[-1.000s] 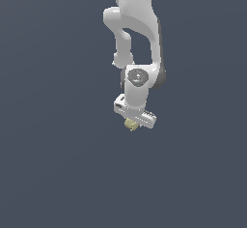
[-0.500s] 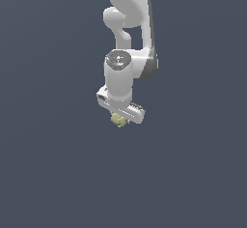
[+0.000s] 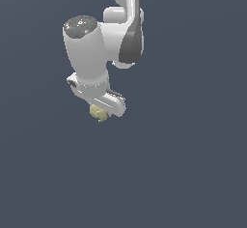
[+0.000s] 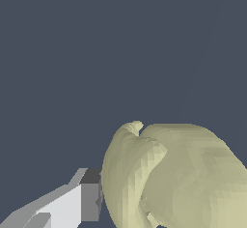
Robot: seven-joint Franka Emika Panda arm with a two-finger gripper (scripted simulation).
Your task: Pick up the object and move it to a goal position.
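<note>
Arm point(image 3: 91, 53) now nearer, further toward the exterior view's left, jaws clamped on the object point(image 3: 98, 113).

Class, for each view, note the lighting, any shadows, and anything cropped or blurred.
Exterior view: even flat light, no cast shadow on the plain backdrop, sharp white gripper. Wrist view: the yellow-green object looms large, faceted, cropped by the frame; one finger visible.

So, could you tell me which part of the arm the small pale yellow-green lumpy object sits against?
The small pale yellow-green lumpy object sits at the white gripper, beneath the arm's lowest end, not by the dark-grey elbow cover.
</note>
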